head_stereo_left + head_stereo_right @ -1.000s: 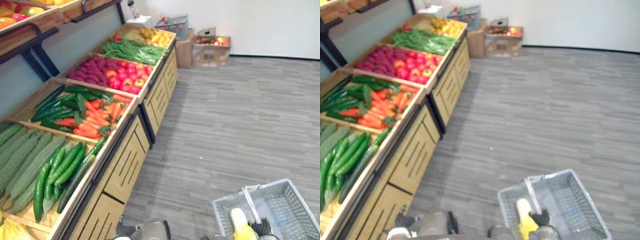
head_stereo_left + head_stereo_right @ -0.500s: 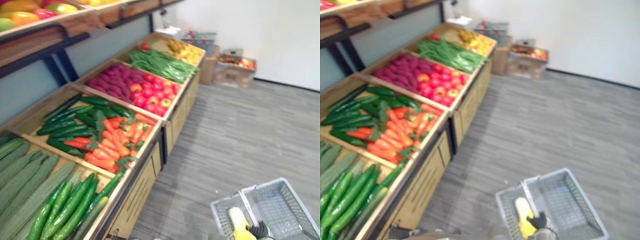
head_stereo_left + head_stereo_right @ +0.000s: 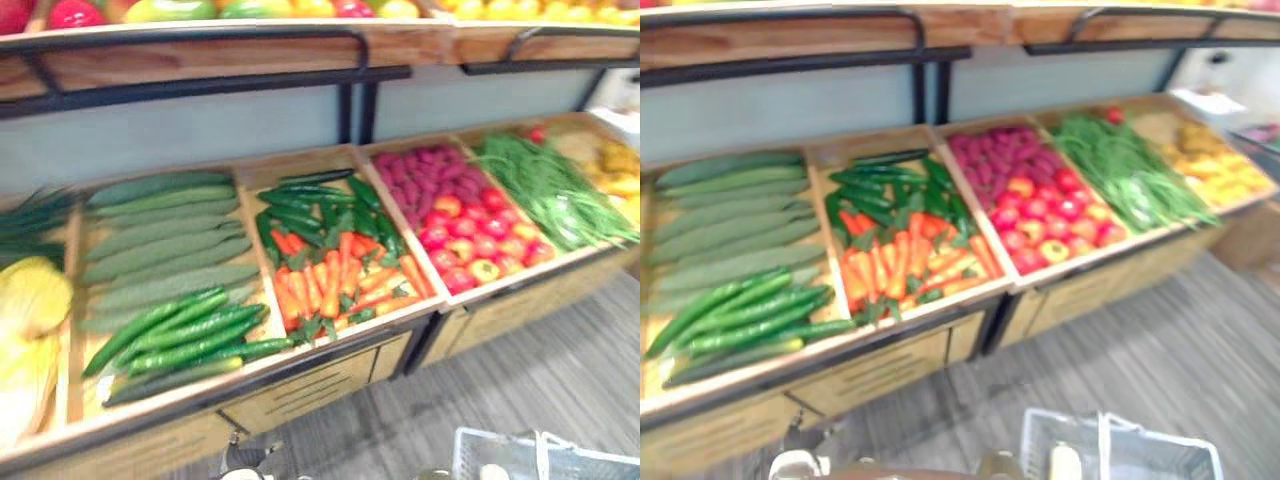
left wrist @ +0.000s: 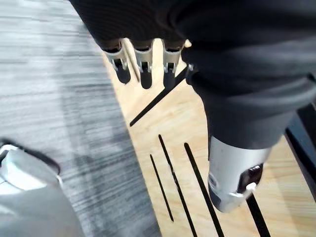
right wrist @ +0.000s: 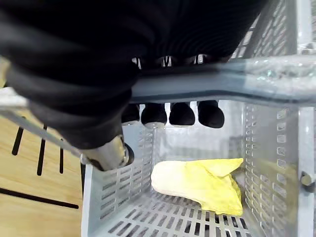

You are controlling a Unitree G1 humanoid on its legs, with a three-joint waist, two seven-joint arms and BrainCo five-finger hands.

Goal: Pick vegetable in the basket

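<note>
Head views first: I'm still at an angle to the stand (image 3: 320, 375), with cucumbers (image 3: 180, 335) at the left, carrots (image 3: 335, 280) in the middle and beans (image 3: 545, 190) off to the right. Down at the near right hangs the basket (image 3: 1038, 445), clear of the stand, and there's a yellow vegetable (image 3: 1065, 462) lying inside it.

Left wrist view now: my left hand (image 4: 142, 59) hangs just beside the stand's wooden front. The fingers are loose and straight, with nothing in them.

Over to the right wrist view: my right hand (image 5: 181, 113) has its fingers curled round the handle (image 5: 237, 84) and is carrying the basket. Under them the yellow vegetable lies on the mesh floor, the one item I can see in there.

So where does that leave me? By my reckoning one pick is done and banked. If more is wanted, the rest falls to the free left hand: reach up over the stand's edge, close on something in a bin, and bring it across to the basket. None of that is under way yet.
</note>
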